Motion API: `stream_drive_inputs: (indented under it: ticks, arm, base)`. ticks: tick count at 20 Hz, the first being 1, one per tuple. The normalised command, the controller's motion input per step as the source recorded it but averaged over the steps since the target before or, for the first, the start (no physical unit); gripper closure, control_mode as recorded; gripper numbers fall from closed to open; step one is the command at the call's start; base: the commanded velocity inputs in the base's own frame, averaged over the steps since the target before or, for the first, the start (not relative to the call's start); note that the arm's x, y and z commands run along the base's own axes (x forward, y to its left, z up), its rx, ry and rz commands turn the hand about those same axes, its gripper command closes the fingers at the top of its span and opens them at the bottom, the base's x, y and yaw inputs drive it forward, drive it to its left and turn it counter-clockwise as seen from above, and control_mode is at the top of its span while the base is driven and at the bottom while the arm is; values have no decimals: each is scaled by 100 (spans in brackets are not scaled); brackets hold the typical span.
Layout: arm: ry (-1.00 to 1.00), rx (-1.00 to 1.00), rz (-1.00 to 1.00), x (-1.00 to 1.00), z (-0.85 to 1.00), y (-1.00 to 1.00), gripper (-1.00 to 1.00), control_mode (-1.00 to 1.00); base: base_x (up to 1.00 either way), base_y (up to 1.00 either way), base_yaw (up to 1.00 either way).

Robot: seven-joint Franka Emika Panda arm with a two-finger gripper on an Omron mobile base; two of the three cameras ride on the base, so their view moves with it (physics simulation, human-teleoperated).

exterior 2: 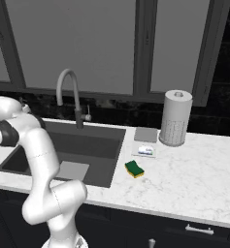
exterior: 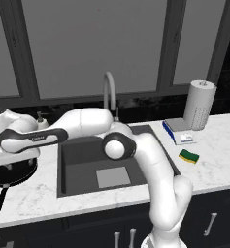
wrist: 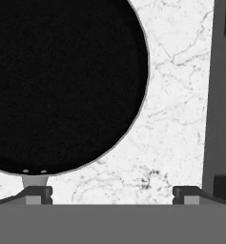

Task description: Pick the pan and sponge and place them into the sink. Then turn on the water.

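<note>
The pan (exterior: pixel 12 173) rests on the white marble counter (exterior: pixel 39 193) to the left of the sink (exterior: pixel 77 155), its long thin handle (exterior: pixel 1 198) pointing toward the front edge of the counter. In the hand view the round black interior of the pan (wrist: pixel 62 81) holds nothing, and its rim lies apart from the edge of the sink (wrist: pixel 219 95), with bare marble between them. The gripper (wrist: pixel 112 193) hangs above the counter over the pan's near rim, its jaws spread wide and grasping nothing; one fingertip (wrist: pixel 37 194) sits by the base of the pan's handle, the other (wrist: pixel 186 194) over bare marble beside the sink. The sink basin (exterior 2: pixel 87 145) is dark grey with a light grey square (exterior: pixel 112 177) at its bottom and contains no items. The arched grey faucet (exterior 2: pixel 70 97) stands behind the basin. The sponge (exterior 2: pixel 134 169), yellow with a green top layer, lies on the counter to the right of the sink, near its front right corner. Just behind the sponge lies a flat blue-and-white box (exterior: pixel 180 133), and behind that stands an upright paper towel roll (exterior 2: pixel 175 117). A small soap dispenser (exterior: pixel 40 120) stands behind the arm at the left of the sink.
</note>
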Motion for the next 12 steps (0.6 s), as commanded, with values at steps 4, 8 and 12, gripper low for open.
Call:
stream_drive_inputs:
  ticks: [4, 8, 12]
  arm:
    - [0, 8, 0, -16, -37, 0, -100, -100]
    - [1, 9, 0, -16, -32, 8, -100, -100]
    - [5, 6, 0, -11, -27, 14, -100, -100]
  base:
    - [0, 0, 0]
    - [0, 0, 0]
    - [0, 0, 0]
